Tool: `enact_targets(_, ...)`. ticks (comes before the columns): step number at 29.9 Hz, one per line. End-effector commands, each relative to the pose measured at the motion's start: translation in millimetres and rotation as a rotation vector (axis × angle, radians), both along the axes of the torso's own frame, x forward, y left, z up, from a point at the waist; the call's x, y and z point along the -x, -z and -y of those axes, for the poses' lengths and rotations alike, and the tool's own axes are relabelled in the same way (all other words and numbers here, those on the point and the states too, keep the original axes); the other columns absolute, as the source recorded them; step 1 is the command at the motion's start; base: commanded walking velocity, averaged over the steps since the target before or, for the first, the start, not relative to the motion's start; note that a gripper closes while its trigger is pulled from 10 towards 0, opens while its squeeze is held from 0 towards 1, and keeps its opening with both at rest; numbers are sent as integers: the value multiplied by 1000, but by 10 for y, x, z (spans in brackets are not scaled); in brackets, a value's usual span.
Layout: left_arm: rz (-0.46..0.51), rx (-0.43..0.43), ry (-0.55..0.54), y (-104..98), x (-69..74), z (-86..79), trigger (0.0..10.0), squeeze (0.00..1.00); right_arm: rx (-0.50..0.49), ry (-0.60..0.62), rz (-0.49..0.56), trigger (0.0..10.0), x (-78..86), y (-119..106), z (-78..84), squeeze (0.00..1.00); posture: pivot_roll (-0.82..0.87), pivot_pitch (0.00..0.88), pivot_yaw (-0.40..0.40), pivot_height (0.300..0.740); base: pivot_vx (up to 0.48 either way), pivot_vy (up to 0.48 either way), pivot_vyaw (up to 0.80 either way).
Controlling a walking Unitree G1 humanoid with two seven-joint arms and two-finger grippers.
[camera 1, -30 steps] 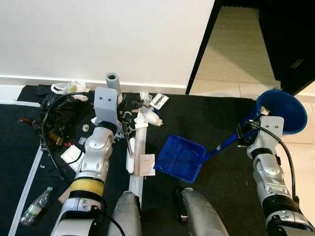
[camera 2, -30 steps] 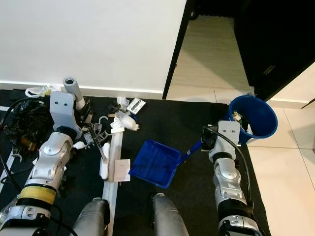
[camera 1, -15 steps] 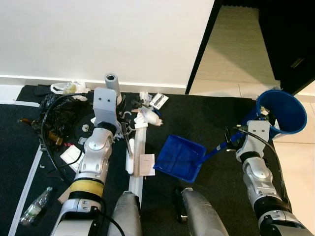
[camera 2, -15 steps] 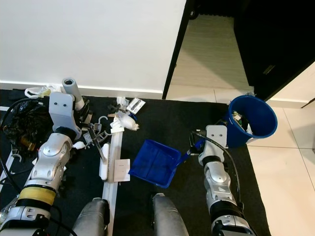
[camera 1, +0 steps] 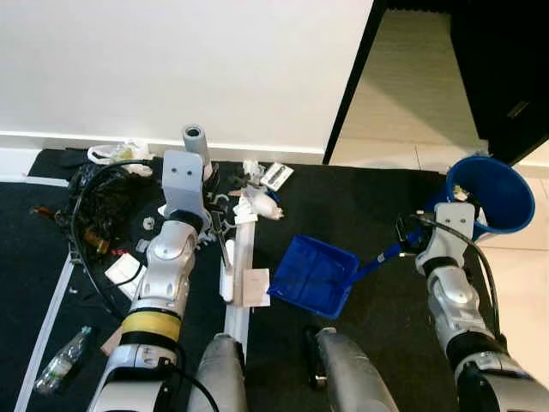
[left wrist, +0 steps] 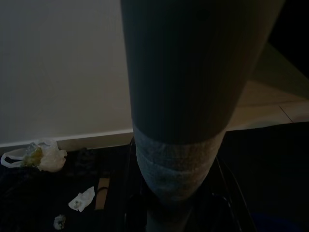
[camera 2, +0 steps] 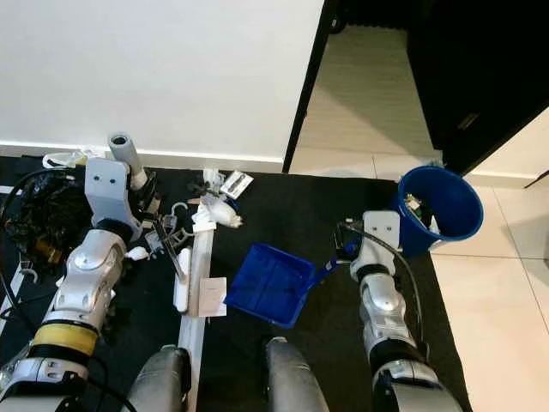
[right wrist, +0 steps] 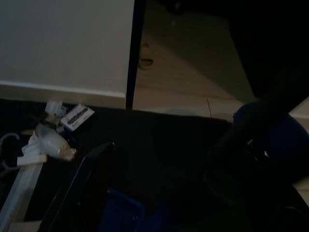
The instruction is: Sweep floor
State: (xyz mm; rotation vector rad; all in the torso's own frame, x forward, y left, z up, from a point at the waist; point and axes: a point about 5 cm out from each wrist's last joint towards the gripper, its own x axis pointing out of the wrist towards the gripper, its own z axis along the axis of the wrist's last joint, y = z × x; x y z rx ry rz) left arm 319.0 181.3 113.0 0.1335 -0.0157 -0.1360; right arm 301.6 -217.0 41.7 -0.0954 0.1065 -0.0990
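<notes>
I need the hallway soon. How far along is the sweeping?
Early. Some rubbish sits in the blue bin. The right pincer holds the blue dustpan, which looks empty; the left pincer grips the broom handle. Litter and a bottle remain on the black mat.

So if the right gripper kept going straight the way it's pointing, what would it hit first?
Probably the floor ahead, by the doorway: the right gripper holds the blue dustpan's handle but points forward across it, though depth is unclear.

Two silver arms (camera 1: pixel 163 275), jointed and rounded; the left has a yellow band (camera 1: pixel 151 326). Black cables (camera 1: pixel 81 249) loop beside each. Grey plates (camera 1: pixel 183 176) top the wrists.
</notes>
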Motion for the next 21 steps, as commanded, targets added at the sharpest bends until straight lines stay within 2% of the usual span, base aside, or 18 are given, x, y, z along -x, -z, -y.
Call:
enact_targets(1,22,-27,8,-50,-3,-36,10000,0,1,25,-20,10000,55,56,71,0,110,147,-56,740,0,0,0)
enact_targets(12,18,-26,9,-47,4,-36,10000,0,-19,50,-76,10000,69,134,81,0,113,149,-57,740,0,0,0)
enact_targets(13,18,-26,10,-46,4,-34,10000,0,-21,52,-72,7490,69,132,82,0,113,150,-56,740,0,0,0)
enact_targets(14,18,-26,11,-47,3,-32,10000,0,-22,51,-68,5647,67,127,83,0,112,150,-54,740,0,0,0)
enact_targets(15,18,-26,11,-47,3,-32,10000,0,-22,51,-68,5647,67,127,83,0,112,150,-54,740,0,0,0)
enact_targets(16,19,-25,11,-47,2,-31,10000,0,-23,50,-65,5020,64,123,82,0,112,150,-54,740,0,0,0)
enact_targets(17,19,-25,11,-47,2,-31,10000,0,-23,50,-65,5020,64,123,82,0,112,150,-54,740,0,0,0)
enact_targets(18,19,-25,12,-48,1,-30,10000,0,-24,48,-62,4196,61,119,81,0,111,149,-54,740,0,0,0)
enact_targets(19,19,-25,13,-48,-1,-28,10000,0,-25,49,-60,2510,57,115,84,0,111,149,-54,740,0,0,0)
enact_targets(21,20,-24,15,-50,-3,-25,10000,0,-28,52,-56,196,49,105,92,0,111,149,-54,740,0,0,0)
